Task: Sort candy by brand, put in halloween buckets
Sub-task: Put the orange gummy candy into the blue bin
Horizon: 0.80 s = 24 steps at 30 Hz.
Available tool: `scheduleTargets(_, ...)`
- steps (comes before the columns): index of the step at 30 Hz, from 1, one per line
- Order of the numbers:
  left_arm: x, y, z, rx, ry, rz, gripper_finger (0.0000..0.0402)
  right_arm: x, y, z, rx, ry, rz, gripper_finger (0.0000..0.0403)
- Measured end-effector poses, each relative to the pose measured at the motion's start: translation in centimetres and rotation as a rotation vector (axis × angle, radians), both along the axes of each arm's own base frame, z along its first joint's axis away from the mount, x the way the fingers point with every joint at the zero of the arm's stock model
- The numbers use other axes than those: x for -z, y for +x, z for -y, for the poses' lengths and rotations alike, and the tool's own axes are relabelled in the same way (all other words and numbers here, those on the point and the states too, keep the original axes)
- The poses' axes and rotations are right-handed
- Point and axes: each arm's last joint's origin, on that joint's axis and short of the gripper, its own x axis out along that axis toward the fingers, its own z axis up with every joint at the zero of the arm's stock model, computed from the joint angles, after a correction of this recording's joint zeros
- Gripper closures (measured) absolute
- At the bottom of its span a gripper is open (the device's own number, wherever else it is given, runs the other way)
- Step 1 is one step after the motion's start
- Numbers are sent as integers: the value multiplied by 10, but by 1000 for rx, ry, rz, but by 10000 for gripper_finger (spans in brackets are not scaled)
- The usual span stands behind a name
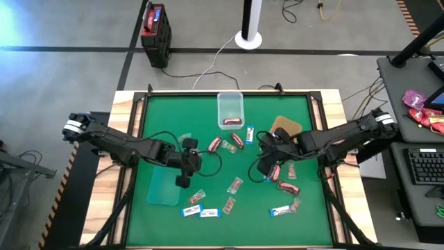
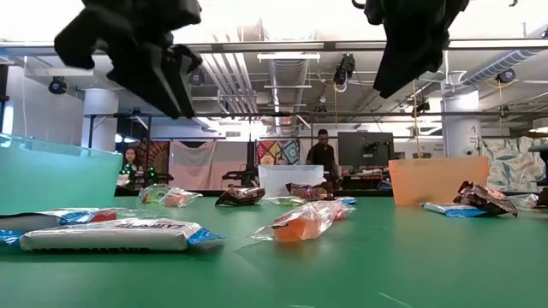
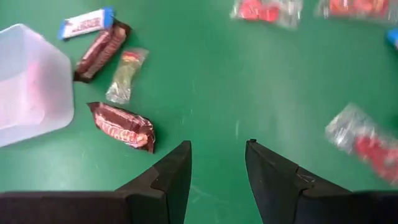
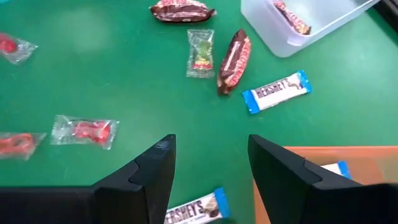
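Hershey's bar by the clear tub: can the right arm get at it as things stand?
Probably yes. The right gripper is open and empty above the mat, and the Hershey's bar lies flat ahead of it, apart from the clear tub and the red-wrapped candy.

"HERSHEY'S" reads on two blue-and-white candy bars (image 4: 275, 91) (image 4: 194, 211) in the right wrist view

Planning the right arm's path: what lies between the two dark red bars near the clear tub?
In the right wrist view, one clear-wrapped green candy lies between the dark red bars, apart from both.
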Motion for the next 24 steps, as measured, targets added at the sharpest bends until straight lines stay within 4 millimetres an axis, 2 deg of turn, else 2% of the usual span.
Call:
scheduleTargets(4,12,3,-17,43,21,-107,267,-2,0,6,-11,-21,-4,209)
scheduleTargets(8,28,7,-35,9,50,-200,267,-2,0,8,-5,-25,-4,209)
scheduleTargets(17,46,15,-62,36,102,-287,267,0,1,8,-2,-21,4,209)
scheduleTargets(24,62,22,-80,38,56,-312,267,0,1,8,-3,-18,3,209)
